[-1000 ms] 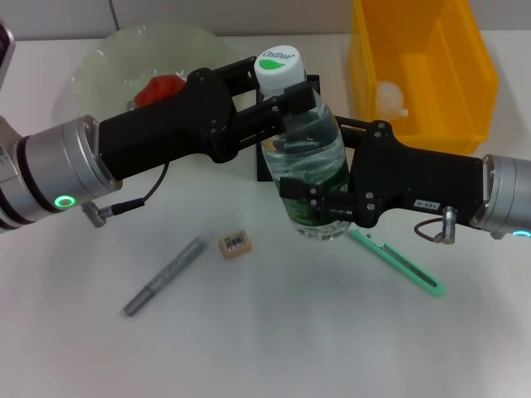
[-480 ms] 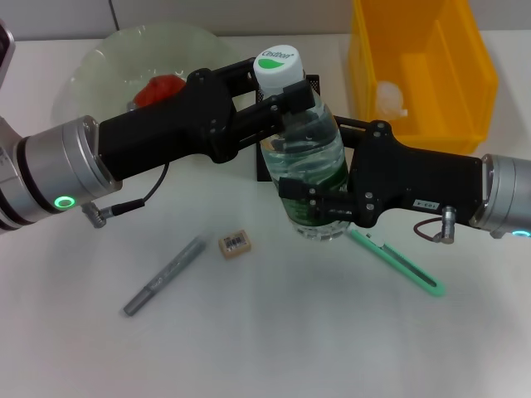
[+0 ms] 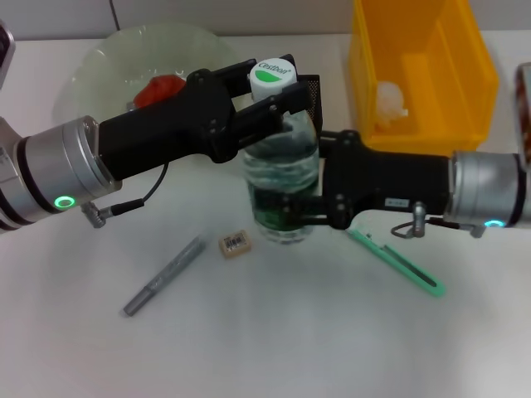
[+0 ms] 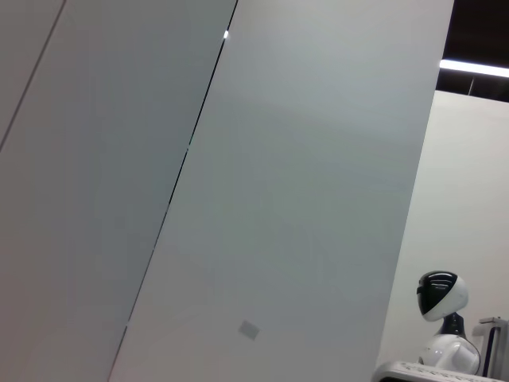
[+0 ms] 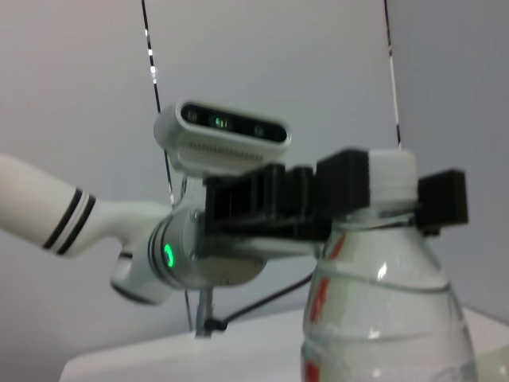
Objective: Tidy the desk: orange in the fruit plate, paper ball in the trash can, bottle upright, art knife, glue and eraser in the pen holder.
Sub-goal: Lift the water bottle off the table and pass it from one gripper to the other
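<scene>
The clear water bottle (image 3: pixel 282 170) with a white cap (image 3: pixel 272 73) stands nearly upright at the table's middle. My left gripper (image 3: pixel 276 98) is shut on its cap. My right gripper (image 3: pixel 290 211) is shut on its lower body. The right wrist view shows the bottle (image 5: pixel 382 318) with the left gripper (image 5: pixel 390 199) at its cap. The green art knife (image 3: pixel 398 264) lies right of the bottle; the eraser (image 3: pixel 235 244) and the grey glue stick (image 3: pixel 164 276) lie to its left. The orange (image 3: pixel 158 89) sits in the glass fruit plate (image 3: pixel 99 62). The paper ball (image 3: pixel 390 99) lies in the yellow bin (image 3: pixel 465 83).
The black mesh pen holder (image 3: pixel 314 87) stands just behind the bottle, mostly hidden by it and my left gripper. The left wrist view shows mostly a wall. The bin stands at the back right, the plate at the back left.
The bottle has moved left and stands straighter, with its base lower. My right arm has moved left with it. The left gripper stays at the cap.
</scene>
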{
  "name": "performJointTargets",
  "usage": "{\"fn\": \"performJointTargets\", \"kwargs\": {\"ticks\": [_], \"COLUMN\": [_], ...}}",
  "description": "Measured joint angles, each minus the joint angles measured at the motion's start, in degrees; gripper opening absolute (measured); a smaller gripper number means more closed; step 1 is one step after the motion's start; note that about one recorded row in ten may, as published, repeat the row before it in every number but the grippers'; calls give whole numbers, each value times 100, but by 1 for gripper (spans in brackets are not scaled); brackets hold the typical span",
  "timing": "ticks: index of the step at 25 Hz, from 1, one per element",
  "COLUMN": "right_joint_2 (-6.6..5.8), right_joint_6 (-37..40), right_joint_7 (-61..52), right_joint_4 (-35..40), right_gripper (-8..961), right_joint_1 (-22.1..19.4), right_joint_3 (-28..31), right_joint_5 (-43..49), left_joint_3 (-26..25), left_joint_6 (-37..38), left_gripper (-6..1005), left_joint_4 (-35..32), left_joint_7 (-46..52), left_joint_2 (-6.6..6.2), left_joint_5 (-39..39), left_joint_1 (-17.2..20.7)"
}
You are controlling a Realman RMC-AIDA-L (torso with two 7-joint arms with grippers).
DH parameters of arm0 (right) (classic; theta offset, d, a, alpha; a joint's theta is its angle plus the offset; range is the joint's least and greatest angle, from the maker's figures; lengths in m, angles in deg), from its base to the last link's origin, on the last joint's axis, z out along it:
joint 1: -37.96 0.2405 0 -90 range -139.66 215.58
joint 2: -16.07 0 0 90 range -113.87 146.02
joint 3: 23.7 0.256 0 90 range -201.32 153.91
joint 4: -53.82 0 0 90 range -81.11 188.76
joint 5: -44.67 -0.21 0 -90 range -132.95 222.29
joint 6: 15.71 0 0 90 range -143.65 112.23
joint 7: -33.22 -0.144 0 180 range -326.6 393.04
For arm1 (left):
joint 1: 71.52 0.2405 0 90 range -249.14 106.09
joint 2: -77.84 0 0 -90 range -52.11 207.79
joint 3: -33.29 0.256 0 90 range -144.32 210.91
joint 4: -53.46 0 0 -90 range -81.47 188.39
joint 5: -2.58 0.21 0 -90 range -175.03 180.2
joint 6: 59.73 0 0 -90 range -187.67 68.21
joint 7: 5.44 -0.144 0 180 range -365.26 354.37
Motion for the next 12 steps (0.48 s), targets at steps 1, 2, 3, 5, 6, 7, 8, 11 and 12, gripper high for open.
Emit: {"fn": "performJointTargets", "kwargs": {"ticks": [1,2,3,5,6,7,8,11,12], "right_joint_2": [10,10,15,18,18,18,18,18,18], "right_joint_6": [-35,-35,-38,-41,-42,-42,-43,-51,-51], "right_joint_7": [44,44,59,66,67,67,67,129,129], "right_joint_4": [3,3,1,0,0,0,1,0,0], "right_gripper": [743,752,761,777,786,794,802,826,835], "right_joint_1": [1,1,1,2,-5,-5,-12,-36,-36], "right_joint_3": [-73,-73,-89,-94,-80,-80,-67,-38,-38], "right_joint_5": [2,2,3,3,1,1,0,-8,-8], "left_joint_3": [-1,-1,-8,-22,-34,-34,-38,-48,-48], "left_joint_6": [3,3,8,10,10,10,12,13,13], "left_gripper": [467,466,466,459,455,455,455,455,455], "left_joint_4": [-1,-1,-1,-1,-1,-1,-1,-2,-2], "left_joint_7": [3,3,3,3,3,3,3,4,4], "left_joint_2": [1,1,1,1,0,0,0,0,0], "left_joint_5": [-3,-3,-8,-15,-18,-18,-21,-34,-34], "left_joint_1": [0,0,-1,0,9,9,16,22,22]}}
